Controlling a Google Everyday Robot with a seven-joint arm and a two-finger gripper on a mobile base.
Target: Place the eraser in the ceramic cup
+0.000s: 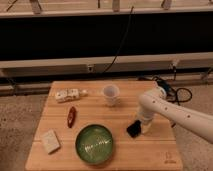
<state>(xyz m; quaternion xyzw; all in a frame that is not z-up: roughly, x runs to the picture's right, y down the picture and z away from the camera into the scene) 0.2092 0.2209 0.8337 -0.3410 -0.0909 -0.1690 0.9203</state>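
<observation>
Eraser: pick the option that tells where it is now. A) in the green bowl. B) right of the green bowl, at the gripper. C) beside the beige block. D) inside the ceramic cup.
B: the eraser sits at the gripper, just right of the green bowl, with the ceramic cup apart behind it.

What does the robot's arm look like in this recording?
The arm is a thick, cream-white tube with rounded joints and small dark dots along its side. Its gripper, also pale, is right by the black eraser.
</observation>
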